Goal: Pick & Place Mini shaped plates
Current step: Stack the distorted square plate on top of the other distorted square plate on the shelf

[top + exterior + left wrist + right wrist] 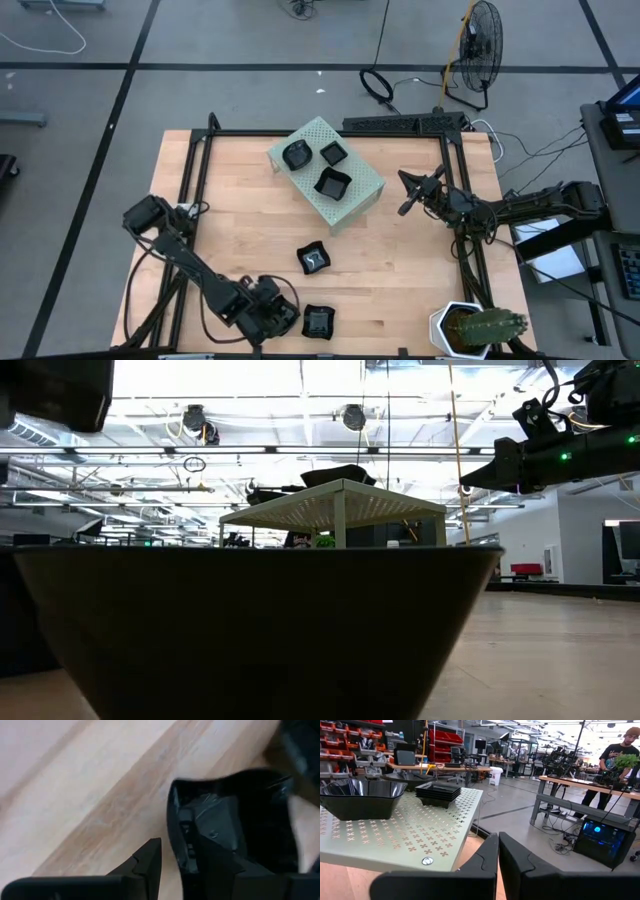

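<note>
Five glossy black mini plates show in the high view. Three sit on top of the pale green perforated box (330, 178): a round one (296, 154), a small square (333, 153) and a larger one (333, 183). A wavy-edged plate (314, 258) lies on the wood. Another plate (318, 321) lies by the near edge and fills the low view (260, 630). My left gripper (288, 318) (175, 862) is part open at another plate, left of this one, one finger outside its wall and one inside. My right gripper (408, 190) (498, 857) is shut and raised, right of the box. My left gripper straddles the wall of the plate left of the near-edge one, coming low from the table's left. One finger (147, 862) stands outside with bare wood showing between it and the wall. Whether the inner finger (212, 862) touches the plate, I cannot tell. The plate lies flat on the table.
A black frame rail (195, 180) runs along the table's left, far and right sides. A cactus in a white pot (472, 326) stands at the near right corner. Bare wood (250, 230) lies between the box and the left arm. A person (620, 750) stands at a far bench.
</note>
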